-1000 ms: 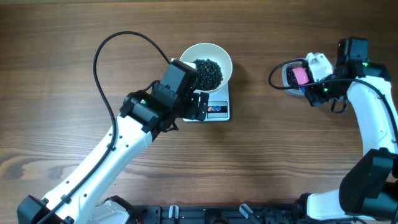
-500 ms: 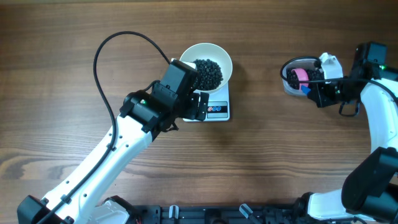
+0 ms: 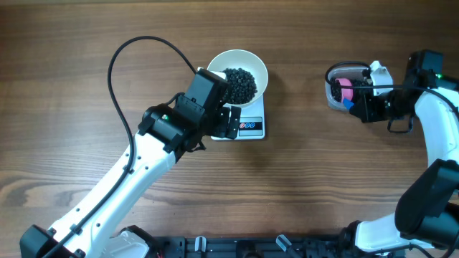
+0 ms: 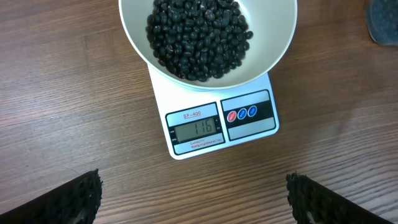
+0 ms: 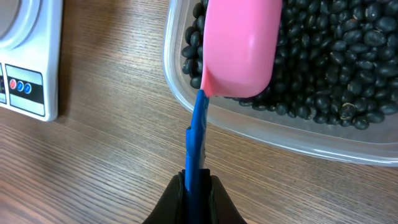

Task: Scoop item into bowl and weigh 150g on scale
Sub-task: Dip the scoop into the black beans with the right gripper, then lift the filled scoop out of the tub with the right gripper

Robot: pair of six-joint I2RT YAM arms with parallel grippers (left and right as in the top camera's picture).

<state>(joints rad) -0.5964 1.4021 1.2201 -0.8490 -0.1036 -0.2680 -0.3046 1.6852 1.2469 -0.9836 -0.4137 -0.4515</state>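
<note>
The white bowl (image 3: pixel 244 68) stands on the small white scale (image 3: pixel 252 127) and holds a heap of black beads (image 3: pixel 240 84). In the left wrist view the bowl (image 4: pixel 273 43) with its beads (image 4: pixel 199 37) sits on the scale (image 4: pixel 217 127), whose display reads 116. My left gripper (image 3: pixel 225 122) hovers open over the scale's front left; its fingertips (image 4: pixel 74 199) are far apart above bare wood. My right gripper (image 5: pixel 196 186) is shut on the blue handle of a pink scoop (image 5: pixel 239 46). The scoop lies over the beads (image 5: pixel 336 62) in a clear tub (image 5: pixel 280 134).
The clear tub (image 3: pixel 333 93) sits at the far right of the wooden table, with the pink scoop (image 3: pixel 346 89) over it. A black cable (image 3: pixel 118 64) loops behind the left arm. The scale's corner (image 5: pixel 28 74) shows left of the tub.
The right arm has drawn a little to the right, and the scoop has shifted slightly over the tub. The left arm, bowl and scale have not moved.
</note>
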